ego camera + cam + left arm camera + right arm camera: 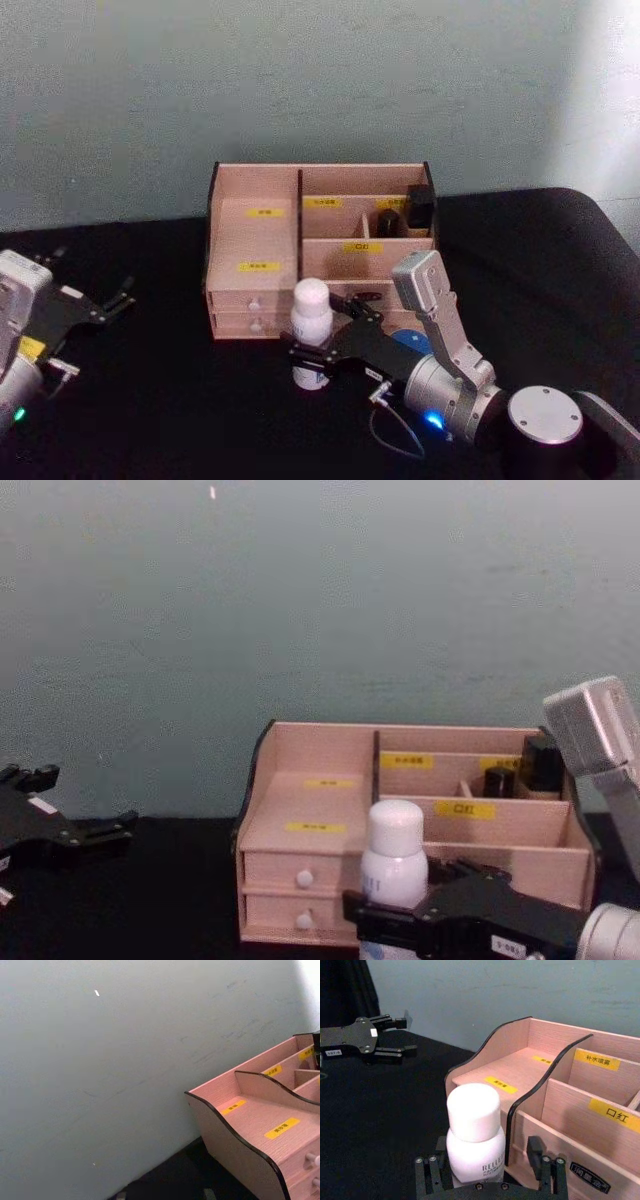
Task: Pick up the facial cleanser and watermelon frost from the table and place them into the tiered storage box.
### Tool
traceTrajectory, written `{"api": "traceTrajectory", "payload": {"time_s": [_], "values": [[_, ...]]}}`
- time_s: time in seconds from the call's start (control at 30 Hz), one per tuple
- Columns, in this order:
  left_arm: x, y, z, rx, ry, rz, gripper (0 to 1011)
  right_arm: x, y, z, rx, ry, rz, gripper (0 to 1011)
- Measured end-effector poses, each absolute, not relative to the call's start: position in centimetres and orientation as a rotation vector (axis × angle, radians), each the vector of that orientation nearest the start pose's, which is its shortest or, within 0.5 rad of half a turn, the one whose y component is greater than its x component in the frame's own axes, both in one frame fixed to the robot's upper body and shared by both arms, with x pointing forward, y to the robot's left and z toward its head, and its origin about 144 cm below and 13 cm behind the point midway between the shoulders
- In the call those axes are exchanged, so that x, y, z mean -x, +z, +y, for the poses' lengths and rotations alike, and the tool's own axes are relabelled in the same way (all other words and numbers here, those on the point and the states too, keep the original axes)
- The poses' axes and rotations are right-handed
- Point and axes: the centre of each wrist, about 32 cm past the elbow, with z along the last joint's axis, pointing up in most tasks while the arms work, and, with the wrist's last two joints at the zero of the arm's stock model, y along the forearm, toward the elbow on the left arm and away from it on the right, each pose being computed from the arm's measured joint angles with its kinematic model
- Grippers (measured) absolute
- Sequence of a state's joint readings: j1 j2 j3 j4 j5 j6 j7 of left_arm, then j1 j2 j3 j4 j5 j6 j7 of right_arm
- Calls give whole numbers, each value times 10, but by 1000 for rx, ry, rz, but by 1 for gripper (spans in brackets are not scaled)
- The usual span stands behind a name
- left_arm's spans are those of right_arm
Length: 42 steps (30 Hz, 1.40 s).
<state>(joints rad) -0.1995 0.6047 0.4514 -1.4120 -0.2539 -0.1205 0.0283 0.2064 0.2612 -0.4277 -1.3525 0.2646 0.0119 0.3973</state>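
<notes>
Left gripper [122,295] – parked far left on the black table [180,400], jaws spread, holding nothing.

Tiered storage box [240,240] – centre, against the far wall. Its left stepped shelves are bare.

White-capped bottle [310,305], taken to be the facial cleanser – upright on the table just in front of the box's drawers, not yet in any compartment.

Right gripper [322,332] – reaching in from the near right, jaws straddling the bottle. The right wrist view shows a gap on one side, so judged released, not yet clamped.

Dark containers [420,207] sit in the far right compartments; cannot tell whether either is the watermelon frost.

Progress: early. The cleanser needs grasping, lifting and placing, and the frost is unconfirmed
</notes>
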Motion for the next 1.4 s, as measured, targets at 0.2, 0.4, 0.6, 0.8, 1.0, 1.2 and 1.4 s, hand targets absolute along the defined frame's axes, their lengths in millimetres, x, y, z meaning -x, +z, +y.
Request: {"api": "traceTrajectory", "payload": {"time_s": [0.2,0.4,0.6,0.8,1.0,1.2,1.4], "values": [[-489,1140,310,-304,1248,-285,1001,-495,1119,-194,138,-823,64,1002],[-489,1140,310,-304,1248,-285,1001,-494,1120,-193,136,-817,57,1003],[-489,1140,310,-305,1248,-285,1001,-494,1120,-193,134,-813,47,1002],[-489,1140,310,-304,1248,-285,1001,-494,1120,-193,134,-813,47,1002],[-489,1140,310,-304,1248,-285,1001,-494,1120,-193,134,-813,48,1002],[-489,1140,310,-305,1248,-285,1001,-494,1120,-193,134,-814,48,969],[-489,1140,310,-304,1248,-285,1001,-494,1120,-193,134,-814,49,838]]}}
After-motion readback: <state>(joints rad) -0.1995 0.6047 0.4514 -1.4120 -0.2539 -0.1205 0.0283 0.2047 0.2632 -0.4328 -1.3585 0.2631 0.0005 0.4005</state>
